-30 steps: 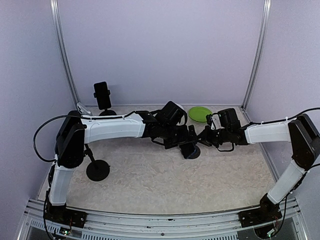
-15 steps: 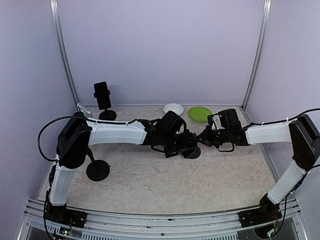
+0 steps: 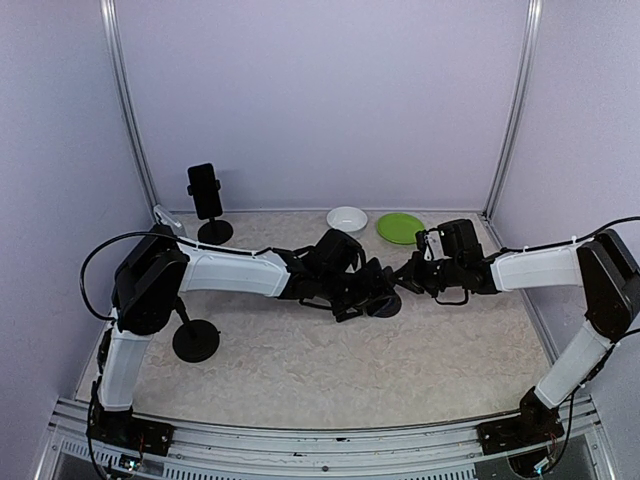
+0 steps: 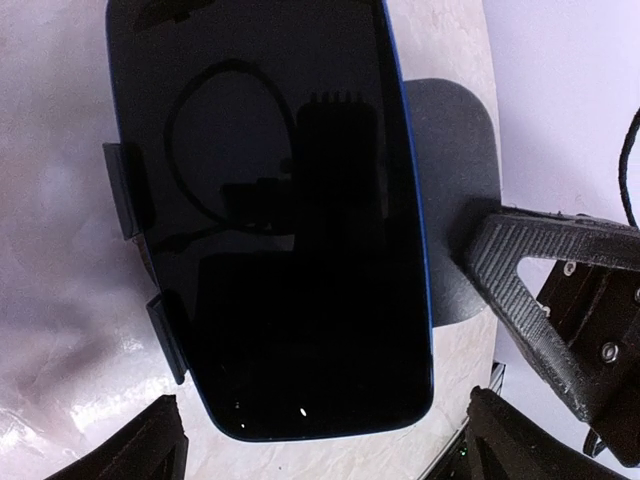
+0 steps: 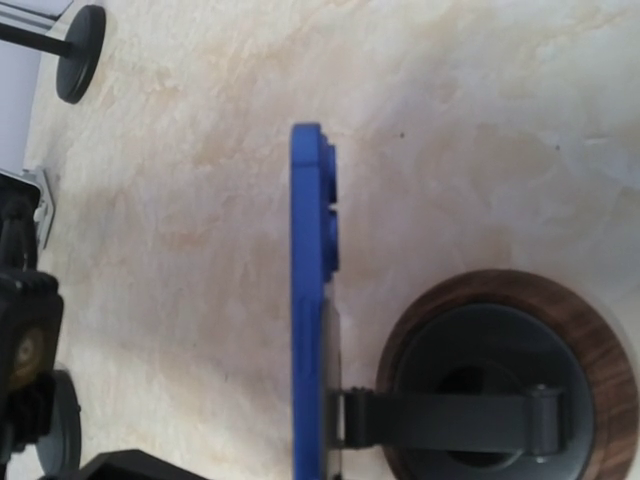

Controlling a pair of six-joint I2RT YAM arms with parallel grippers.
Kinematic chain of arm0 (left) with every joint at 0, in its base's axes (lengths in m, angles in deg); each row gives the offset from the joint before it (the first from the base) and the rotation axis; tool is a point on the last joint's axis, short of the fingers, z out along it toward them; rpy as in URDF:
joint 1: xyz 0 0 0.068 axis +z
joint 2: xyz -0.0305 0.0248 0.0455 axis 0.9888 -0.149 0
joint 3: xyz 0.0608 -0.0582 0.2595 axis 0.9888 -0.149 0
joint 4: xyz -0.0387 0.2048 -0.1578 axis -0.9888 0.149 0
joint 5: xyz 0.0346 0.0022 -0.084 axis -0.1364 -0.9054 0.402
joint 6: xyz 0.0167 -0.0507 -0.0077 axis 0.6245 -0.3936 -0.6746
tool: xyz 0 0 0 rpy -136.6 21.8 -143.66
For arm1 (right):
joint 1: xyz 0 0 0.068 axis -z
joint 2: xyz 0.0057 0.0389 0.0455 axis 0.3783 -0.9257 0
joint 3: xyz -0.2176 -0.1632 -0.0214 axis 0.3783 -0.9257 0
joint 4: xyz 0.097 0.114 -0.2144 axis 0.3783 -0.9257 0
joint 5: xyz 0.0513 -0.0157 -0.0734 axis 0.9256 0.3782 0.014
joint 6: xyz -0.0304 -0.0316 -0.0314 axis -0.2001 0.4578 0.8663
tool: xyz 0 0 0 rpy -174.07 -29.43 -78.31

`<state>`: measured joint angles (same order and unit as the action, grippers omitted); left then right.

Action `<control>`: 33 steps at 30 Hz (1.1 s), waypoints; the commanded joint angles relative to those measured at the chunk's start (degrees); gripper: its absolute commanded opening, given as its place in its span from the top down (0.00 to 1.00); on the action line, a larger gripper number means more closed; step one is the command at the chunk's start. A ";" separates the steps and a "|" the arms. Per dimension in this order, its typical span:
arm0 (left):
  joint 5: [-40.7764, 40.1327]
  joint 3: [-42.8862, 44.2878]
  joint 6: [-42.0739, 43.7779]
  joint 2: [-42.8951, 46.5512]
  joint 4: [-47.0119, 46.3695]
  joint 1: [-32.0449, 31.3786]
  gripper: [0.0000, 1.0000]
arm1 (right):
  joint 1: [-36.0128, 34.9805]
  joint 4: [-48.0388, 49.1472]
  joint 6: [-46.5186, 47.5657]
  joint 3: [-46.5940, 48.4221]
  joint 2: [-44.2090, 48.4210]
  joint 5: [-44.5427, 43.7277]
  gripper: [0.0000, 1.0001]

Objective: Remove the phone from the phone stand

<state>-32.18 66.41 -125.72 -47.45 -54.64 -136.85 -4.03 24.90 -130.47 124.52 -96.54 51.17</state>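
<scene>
While phone (image 4: 270,220) sits clamped in stand (image 5: 500,400), left gripper (image 4: 325,420): fingers (image 4: 150,450) spread wide, flanking phone, no contact seen. Right gripper (image 3: 411,275): beside stand; finger spread indiscernible.

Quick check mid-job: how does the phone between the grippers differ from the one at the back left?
The centre phone wears a blue case; the back-left phone looks all black. The centre stand has a wood-rimmed round base; the back-left stand has a black one. The left gripper straddles the centre phone; no gripper is near the back-left phone. Both sit in their stands.
</scene>
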 commanded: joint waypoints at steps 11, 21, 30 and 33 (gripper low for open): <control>2.16 1.23 -3.49 -2.08 -1.04 0.49 0.09 | 0.58 2.68 -0.62 0.43 1.40 0.90 1.00; 3.84 1.47 -5.20 -3.75 -2.90 0.84 0.11 | 0.60 2.97 -0.60 0.79 0.57 1.37 1.00; 4.84 4.46 -5.45 -5.89 -3.65 1.01 0.18 | 0.60 2.83 -0.61 0.47 0.65 1.44 1.00; 5.21 4.79 -5.65 -6.39 -3.83 1.14 0.23 | 0.60 2.81 -0.55 0.46 0.49 1.55 1.00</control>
<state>-28.02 69.25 -131.05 -52.21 -57.33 -136.15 -3.99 24.99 -130.49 124.49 -96.56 51.42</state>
